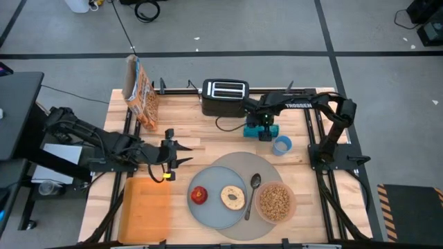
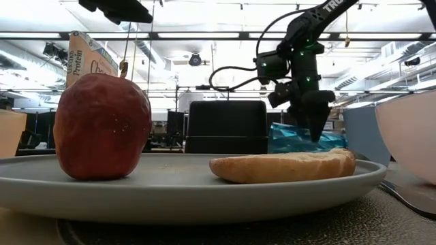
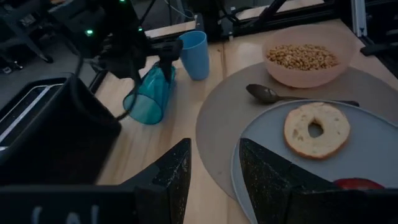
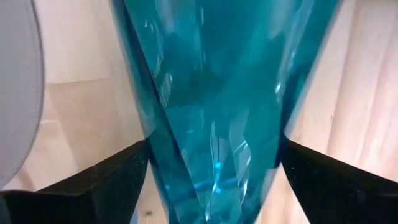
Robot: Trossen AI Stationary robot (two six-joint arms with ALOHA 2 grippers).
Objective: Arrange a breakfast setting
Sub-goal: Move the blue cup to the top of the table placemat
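Teal tumbler (image 3: pixel 151 94): lies on its side on the bare wood between toaster (image 1: pixel 225 97) and mat (image 1: pixel 243 195), off the setting.
Right gripper (image 1: pixel 262 128): directly over it, fingers spread either side of the body, not clamped; long axis appears to run lengthwise between the fingers.
Left gripper (image 1: pixel 173 156): farther off beside the orange tray (image 1: pixel 145 211), part open, empty.
Count: one plate (image 1: pixel 213 211), apple (image 1: pixel 199 195), bagel (image 1: pixel 232 198), spoon (image 1: pixel 252 193), cereal bowl (image 1: pixel 276 202), upright blue cup (image 1: pixel 282 145).
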